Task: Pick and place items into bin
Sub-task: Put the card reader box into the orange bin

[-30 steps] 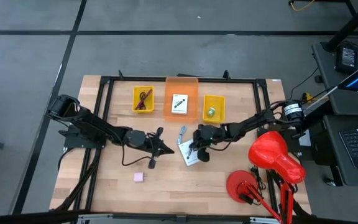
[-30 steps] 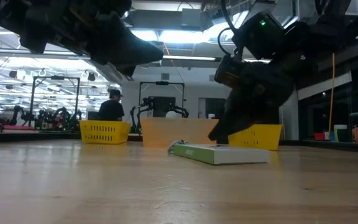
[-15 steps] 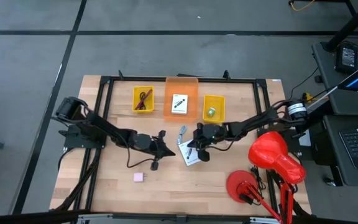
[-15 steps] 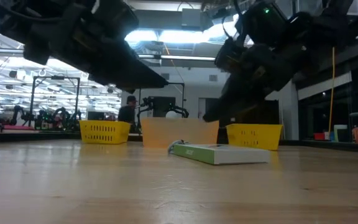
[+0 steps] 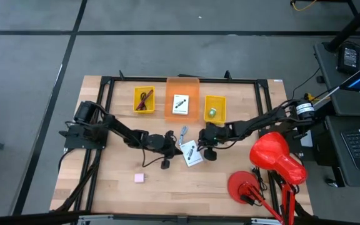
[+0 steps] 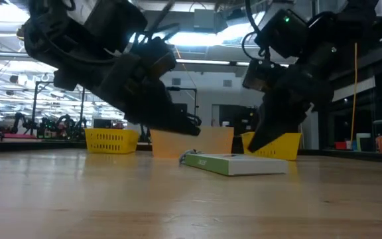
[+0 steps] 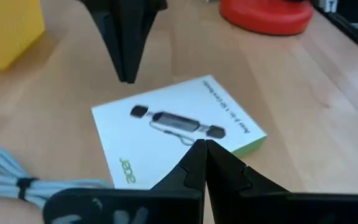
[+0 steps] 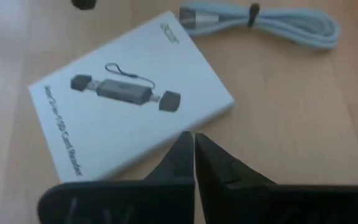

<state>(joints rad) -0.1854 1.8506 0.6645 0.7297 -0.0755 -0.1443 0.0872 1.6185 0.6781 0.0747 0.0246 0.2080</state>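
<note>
Three bins already hold items, but the white printed card box [image 5: 191, 153], pale grey cord [image 5: 183, 132] and pink square [image 5: 139, 178] remain on the wooden bench [image 5: 230, 200], with the left claw [image 5: 175, 150] and right claw [image 5: 203, 150] both pinched shut and empty beside the box.

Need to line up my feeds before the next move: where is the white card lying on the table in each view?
High view: white card, table centre, between both grippers.
Low view, centre, lying flat.
Left wrist view, centre.
Right wrist view, centre.
Shared landmark: the pale cable beside it.
</note>
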